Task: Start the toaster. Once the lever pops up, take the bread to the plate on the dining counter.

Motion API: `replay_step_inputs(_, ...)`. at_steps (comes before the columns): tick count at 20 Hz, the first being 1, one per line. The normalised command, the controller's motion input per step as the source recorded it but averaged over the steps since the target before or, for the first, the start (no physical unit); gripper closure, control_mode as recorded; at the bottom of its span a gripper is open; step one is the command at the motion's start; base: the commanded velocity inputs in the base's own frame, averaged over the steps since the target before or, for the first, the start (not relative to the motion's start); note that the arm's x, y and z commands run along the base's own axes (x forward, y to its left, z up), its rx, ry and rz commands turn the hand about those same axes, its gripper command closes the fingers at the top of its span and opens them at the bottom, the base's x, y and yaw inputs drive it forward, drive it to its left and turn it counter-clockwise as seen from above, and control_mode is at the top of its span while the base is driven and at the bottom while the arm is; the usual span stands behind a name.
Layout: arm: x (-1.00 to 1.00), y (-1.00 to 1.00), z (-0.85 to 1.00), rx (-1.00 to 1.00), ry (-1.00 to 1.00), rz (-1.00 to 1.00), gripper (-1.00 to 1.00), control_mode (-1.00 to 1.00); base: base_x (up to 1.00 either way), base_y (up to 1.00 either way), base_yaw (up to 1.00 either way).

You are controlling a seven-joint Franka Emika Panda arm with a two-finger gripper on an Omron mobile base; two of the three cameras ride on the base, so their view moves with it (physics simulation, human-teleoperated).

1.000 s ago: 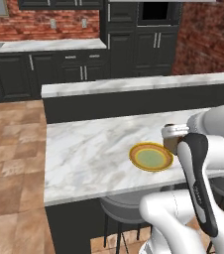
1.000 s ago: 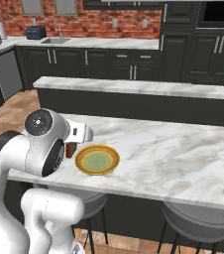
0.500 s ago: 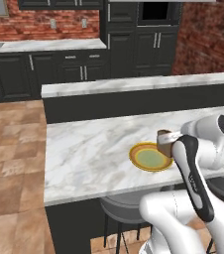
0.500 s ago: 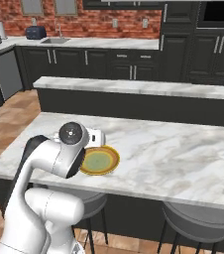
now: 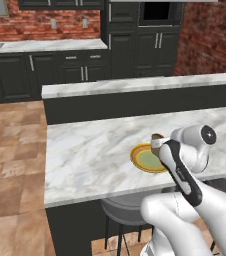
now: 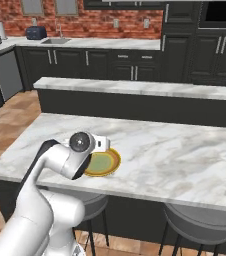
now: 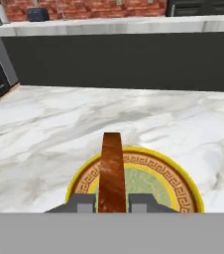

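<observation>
Marble dining counter (image 7: 44, 124) is stretching across the dark kitchen, and the plate (image 7: 183, 188) is sitting on it. The gripper (image 7: 112, 203) is clamping the bread (image 7: 112, 168) edge-on, right above the plate. Toast looks light, stiff, crumbly, so holding its flat faces low seems sensible.

The arm hid the near right part of the plate (image 5: 144, 159) and most of the bread (image 5: 156, 137). The plate's (image 7: 182, 184) near edge was cut off in the hand view. The far toaster (image 6: 35, 33) was too small to show its controls.
</observation>
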Motion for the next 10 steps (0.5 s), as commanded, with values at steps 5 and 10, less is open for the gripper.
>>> replay_step_inputs(5,0.44,-0.03,-0.36,0.0,0.0,0.0,1.0,-1.0,0.0,0.0,0.0)
replay_step_inputs(10,0.36,-0.01,-0.29,0.0,0.0,0.0,1.0,-1.0,0.0,0.0,0.0)
